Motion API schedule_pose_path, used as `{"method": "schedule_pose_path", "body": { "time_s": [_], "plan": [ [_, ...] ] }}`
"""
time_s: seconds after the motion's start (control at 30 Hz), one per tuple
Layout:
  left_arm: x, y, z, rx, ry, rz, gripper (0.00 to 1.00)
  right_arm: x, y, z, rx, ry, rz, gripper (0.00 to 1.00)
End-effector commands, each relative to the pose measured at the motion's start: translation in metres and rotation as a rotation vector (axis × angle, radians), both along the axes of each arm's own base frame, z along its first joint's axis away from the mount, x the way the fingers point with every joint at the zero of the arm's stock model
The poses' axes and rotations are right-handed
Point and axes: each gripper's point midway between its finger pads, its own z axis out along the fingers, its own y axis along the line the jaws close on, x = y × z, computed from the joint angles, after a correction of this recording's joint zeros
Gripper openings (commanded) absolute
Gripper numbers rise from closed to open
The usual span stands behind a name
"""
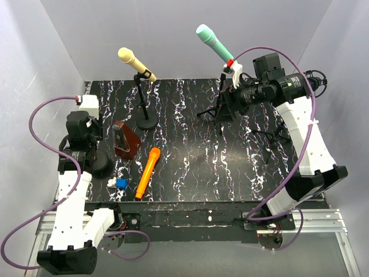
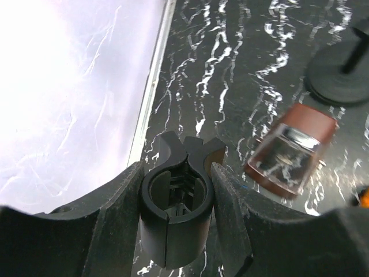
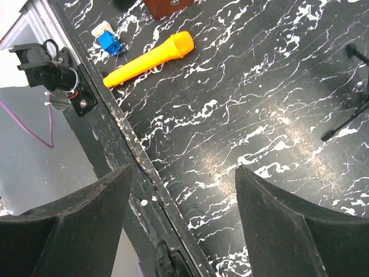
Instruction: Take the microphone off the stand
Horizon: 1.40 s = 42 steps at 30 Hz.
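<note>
Overall, a black white-veined marbled table [image 1: 190, 161] carries three microphones.

**Task objects.** A teal handheld microphone [image 1: 212, 41] sits at the top of a black tripod stand [image 1: 221, 108] at the far right of the table. Its head is tilted up and to the left. A pale yellow handheld microphone [image 1: 135, 62] is mounted, also tilted, on a black round-base stand [image 1: 147, 122] at the far left-centre. An orange handheld microphone [image 1: 147, 172] lies flat on the table near the front edge, free of any stand and well apart from both grippers.

**Left arm.** The left gripper [image 2: 177, 179] is closed around a black plastic microphone clip [image 2: 173, 231]. Its two black fingers [image 2: 115, 219] press against the clip's sides. The clip's ring is empty.

**Right arm.** The right gripper [image 3: 183, 173] is raised above the table, just beside the tripod stand and below the teal microphone. Its fingers [image 3: 86, 225] stand wide apart with nothing between them. The right wrist view looks down past them at the orange microphone and the table's front edge. Whether the gripper touches the stand cannot be told from the overhead view.

**Other items.** A reddish-brown box with a glossy end face [image 1: 125, 140] stands between the left gripper and the orange microphone. A small blue-and-white object [image 1: 118, 183] lies near the front edge, just beside the tail of the orange microphone.
</note>
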Motion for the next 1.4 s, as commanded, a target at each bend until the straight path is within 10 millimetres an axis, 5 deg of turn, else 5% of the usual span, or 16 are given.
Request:
{"method": "schedule_pose_path", "body": {
  "time_s": [0.0,0.23,0.4,0.6,0.73,0.93,1.07,1.17,1.27,1.37],
  "plan": [
    [0.016,0.039,0.025,-0.039,-0.225,0.258,0.00,-0.011,0.003,0.015,0.043,-0.070,0.028,0.79],
    [0.022,0.043,0.005,-0.063,-0.231,0.303,0.04,-0.017,-0.003,0.012,0.041,-0.096,-0.005,0.77],
    [0.014,0.042,-0.009,-0.061,-0.196,0.298,0.49,-0.021,-0.007,0.008,0.037,-0.107,-0.022,0.77],
    [0.005,0.034,-0.007,-0.058,-0.157,0.237,0.76,-0.017,-0.007,0.014,0.034,-0.123,-0.035,0.78],
    [0.003,0.023,0.033,-0.069,-0.202,0.166,0.87,-0.016,-0.005,0.030,0.058,-0.154,-0.030,0.79],
    [0.016,-0.030,0.108,-0.104,-0.285,-0.179,0.90,-0.009,-0.005,0.068,0.091,-0.253,-0.051,0.79],
    [0.025,-0.102,0.130,-0.173,-0.284,-0.608,0.89,0.026,-0.017,0.095,0.049,-0.355,-0.205,0.78],
    [0.008,-0.162,0.140,-0.258,-0.285,-0.995,0.88,0.050,-0.024,0.117,0.024,-0.479,-0.267,0.78],
    [0.005,-0.190,0.143,-0.431,-0.244,-1.161,0.85,0.083,-0.034,0.121,-0.042,-0.587,-0.335,0.80],
    [0.015,-0.200,0.148,-0.429,-0.266,-1.212,0.84,0.117,-0.042,0.128,-0.076,-0.697,-0.400,0.81]
  ]
}}
